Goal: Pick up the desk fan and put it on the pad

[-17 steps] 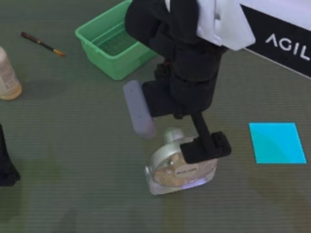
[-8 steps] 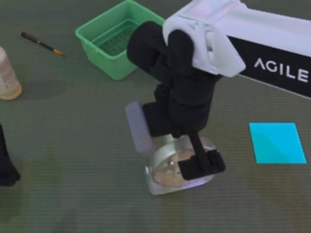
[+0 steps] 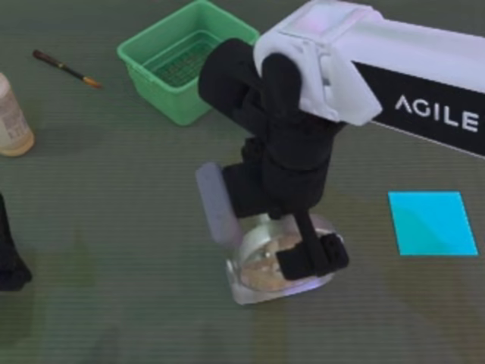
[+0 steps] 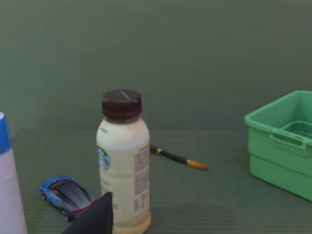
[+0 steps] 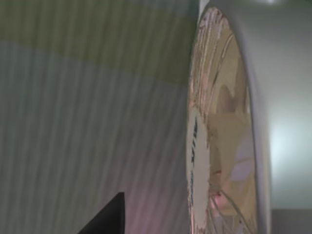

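My right gripper [image 3: 284, 246] is down over the fan [image 3: 261, 269] near the table's middle; I can't tell how wide its fingers are. The fan's silver ring frames a beige, labelled face [image 5: 214, 146]. The cyan pad [image 3: 432, 222] lies well apart, rightward. Left arm [image 3: 11, 254] parked at the left edge.

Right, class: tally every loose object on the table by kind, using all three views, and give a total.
Desk fan: 1
Cyan pad: 1
Green basket: 1
Paintbrush: 1
Coffee bottle with a dark cap: 1
Blue toy car: 1
White container with a blue band, cut off at the picture's edge: 1
Total: 7
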Controlling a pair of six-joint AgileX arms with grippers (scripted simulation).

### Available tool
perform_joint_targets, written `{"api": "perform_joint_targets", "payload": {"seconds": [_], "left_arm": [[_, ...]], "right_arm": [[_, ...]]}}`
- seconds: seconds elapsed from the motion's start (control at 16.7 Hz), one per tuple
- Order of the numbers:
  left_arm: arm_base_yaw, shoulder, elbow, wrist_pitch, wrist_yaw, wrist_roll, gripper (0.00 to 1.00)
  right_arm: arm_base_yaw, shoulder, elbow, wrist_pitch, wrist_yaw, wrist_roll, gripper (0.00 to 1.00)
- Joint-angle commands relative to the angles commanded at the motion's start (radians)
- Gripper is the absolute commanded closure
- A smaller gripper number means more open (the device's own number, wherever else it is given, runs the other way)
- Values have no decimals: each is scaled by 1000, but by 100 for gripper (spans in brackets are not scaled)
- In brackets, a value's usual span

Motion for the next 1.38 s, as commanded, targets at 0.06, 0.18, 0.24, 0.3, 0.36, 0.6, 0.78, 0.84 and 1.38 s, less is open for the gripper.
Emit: {"api": "perform_joint_targets", "payload": {"seconds": [0.06,0.18,0.24,0.3,0.36,0.6,0.78,0.84,1.38], "left_arm": [[0,0,0,0,0,0,0],[0,0,0,0,0,0,0],[0,0,0,0,0,0,0],[0,0,0,0,0,0,0],[0,0,0,0,0,0,0],[0,0,0,0,0,0,0],[0,0,0,0,0,0,0],[0,0,0,0,0,0,0],[0,0,0,0,0,0,0]], "right_arm": [[0,0,0,0,0,0,30],[0,0,0,0,0,0,45],[0,0,0,0,0,0,53],[0,0,0,0,0,0,60],[0,0,0,0,0,0,68],[0,0,0,0,0,0,98],[0,0,0,0,0,0,100],[0,0,0,0,0,0,100],[0,6,77,-73,0,1,100]]}}
